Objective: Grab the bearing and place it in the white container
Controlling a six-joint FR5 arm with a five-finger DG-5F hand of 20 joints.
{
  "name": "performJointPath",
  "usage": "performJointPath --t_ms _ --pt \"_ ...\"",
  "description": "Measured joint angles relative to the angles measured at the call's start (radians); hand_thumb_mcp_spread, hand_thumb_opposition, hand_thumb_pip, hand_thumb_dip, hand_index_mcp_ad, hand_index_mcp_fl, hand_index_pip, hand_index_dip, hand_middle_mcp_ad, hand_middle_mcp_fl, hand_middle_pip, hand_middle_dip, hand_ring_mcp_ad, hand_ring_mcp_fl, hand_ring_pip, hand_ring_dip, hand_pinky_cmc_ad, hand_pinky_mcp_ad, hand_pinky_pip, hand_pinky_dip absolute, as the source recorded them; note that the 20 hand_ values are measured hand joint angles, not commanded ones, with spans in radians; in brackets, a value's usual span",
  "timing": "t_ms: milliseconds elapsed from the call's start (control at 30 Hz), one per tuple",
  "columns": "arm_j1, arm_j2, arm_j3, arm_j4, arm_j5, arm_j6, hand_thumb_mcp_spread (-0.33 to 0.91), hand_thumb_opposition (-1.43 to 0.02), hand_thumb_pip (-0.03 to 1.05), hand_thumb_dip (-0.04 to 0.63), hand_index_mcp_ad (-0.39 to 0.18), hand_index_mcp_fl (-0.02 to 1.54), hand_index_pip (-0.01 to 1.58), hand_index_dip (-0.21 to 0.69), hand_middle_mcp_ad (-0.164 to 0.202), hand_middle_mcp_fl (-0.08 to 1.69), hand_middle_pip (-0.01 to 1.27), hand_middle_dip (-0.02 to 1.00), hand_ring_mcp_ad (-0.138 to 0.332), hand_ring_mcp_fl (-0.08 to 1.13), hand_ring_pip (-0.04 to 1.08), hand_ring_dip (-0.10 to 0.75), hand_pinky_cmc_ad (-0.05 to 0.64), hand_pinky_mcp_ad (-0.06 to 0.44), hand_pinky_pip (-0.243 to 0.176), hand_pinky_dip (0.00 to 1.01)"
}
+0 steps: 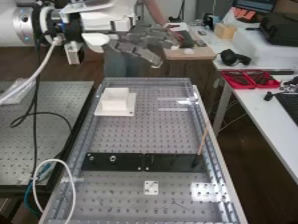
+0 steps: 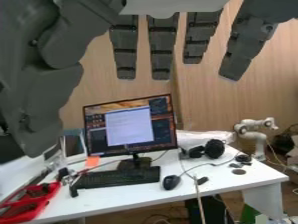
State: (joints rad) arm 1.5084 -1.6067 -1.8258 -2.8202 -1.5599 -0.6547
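The hand is raised above the far end of the bench, higher than the white container and toward the right of it, with its fingers spread and fairly straight. In the wrist view the hand has its fingers hanging straight, nothing held between them and the thumb. The white container stands on the perforated plate near the far end; its inside cannot be made out. On the flat black bar sit the smaller nut and the larger nut.
A thin wooden stick leans up from the bar's right end. A small white plate lies on the near side of the bar. Cables hang at the left. A side table with red trays stands at the right.
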Motion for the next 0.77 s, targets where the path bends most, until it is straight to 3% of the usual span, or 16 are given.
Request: performJointPath --t_ms 400,767 --pt "-0.021 -0.032 0.049 -0.02 -0.034 0.003 0.32 -0.73 0.4 0.159 -0.098 0.25 0.1 0.236 0.066 0.18 0.13 0.2 0.126 0.01 0.12 0.079 0.417 0.312 -0.073 0.34" --pt "-0.044 -0.042 0.093 -0.108 -0.076 -0.035 0.32 -0.73 0.4 0.159 -0.098 0.25 0.1 0.232 0.066 0.18 0.13 0.2 0.126 0.01 0.12 0.079 0.417 0.312 -0.073 0.34"
